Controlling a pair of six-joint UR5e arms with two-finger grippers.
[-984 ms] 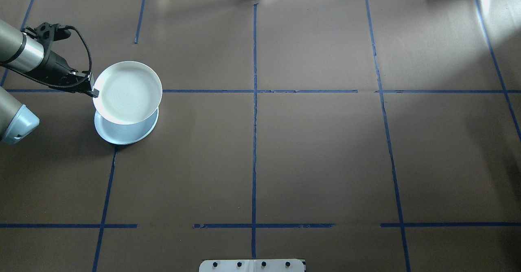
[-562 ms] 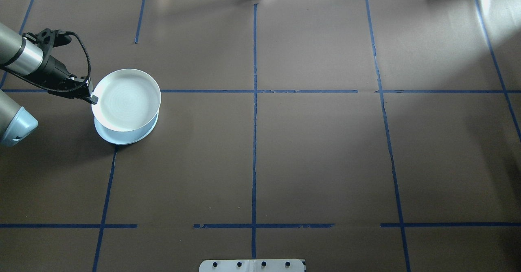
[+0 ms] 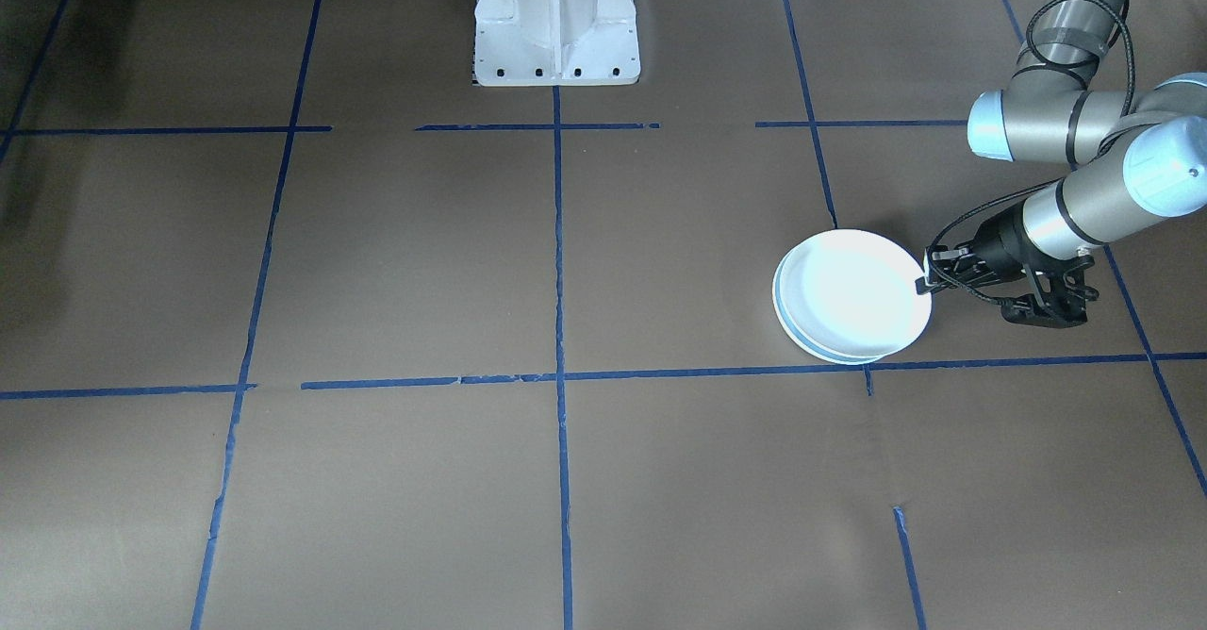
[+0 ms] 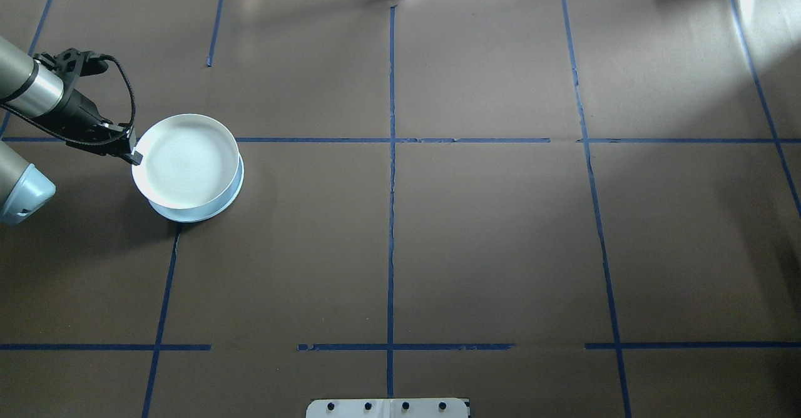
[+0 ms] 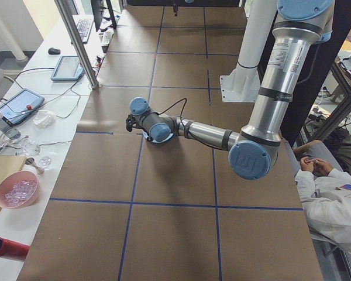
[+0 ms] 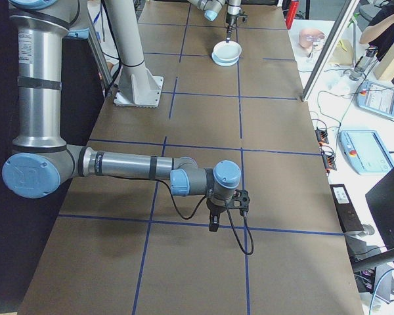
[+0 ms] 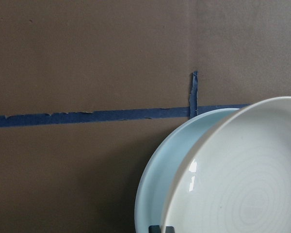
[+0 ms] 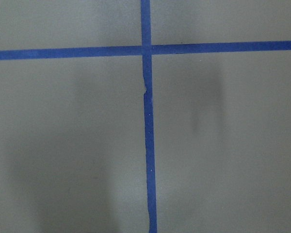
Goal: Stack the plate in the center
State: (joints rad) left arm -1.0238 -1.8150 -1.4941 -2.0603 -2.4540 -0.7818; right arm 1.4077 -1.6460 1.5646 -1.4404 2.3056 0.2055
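plate (image 4: 186, 169) (white) – left gripper (image 4: 133, 154) pinching rim

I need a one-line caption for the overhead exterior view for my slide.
Left gripper holds the rim of a white plate over a light blue plate on the brown table.

A round white plate (image 4: 185, 169) sits slightly tilted over a pale blue plate (image 4: 222, 205), overlapping most of it and offset toward the robot's left. Both lie far on the table's left side, beside a blue tape crossing.
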